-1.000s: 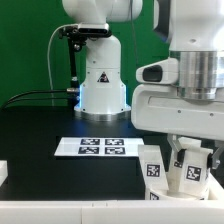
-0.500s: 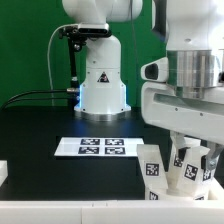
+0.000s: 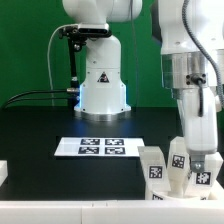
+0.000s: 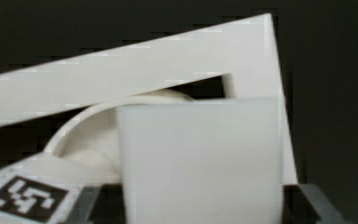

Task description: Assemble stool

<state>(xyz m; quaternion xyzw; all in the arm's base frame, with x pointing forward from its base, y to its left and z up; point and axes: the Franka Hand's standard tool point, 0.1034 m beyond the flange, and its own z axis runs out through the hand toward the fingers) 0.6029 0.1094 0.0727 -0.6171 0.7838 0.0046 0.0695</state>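
White plastic makes up the stool parts, clustered at the exterior view's lower right on the black tabletop [image 3: 40, 130]. One chunky leg [image 3: 176, 163] stands under the robot arm [image 3: 190, 70], its black-and-white tag facing the camera. A second leg [image 3: 153, 165] stands just beside it, toward the exterior view's left, also showing a tag. A third tagged piece [image 3: 204, 170] sits close on the other side, toward the exterior view's right, partly cut off by the picture's edge. Whether these touch one another cannot be told.

The tool [image 3: 192, 150] is down over the first leg, with its jaws drawn in and clamped on that leg. In the wrist view, a broad white block [image 4: 202, 150] fills the middle between the dark fingers [image 4: 94, 200], with a rounded white part [image 4: 105, 135] behind it and a tag [image 4: 30, 197] at one corner.

The marker board [image 3: 98, 147] lies flat on the tabletop, well apart from the first leg, toward the exterior view's left. Beyond the board stands the arm's white base [image 3: 100, 80] against a green backdrop [image 3: 25, 50].
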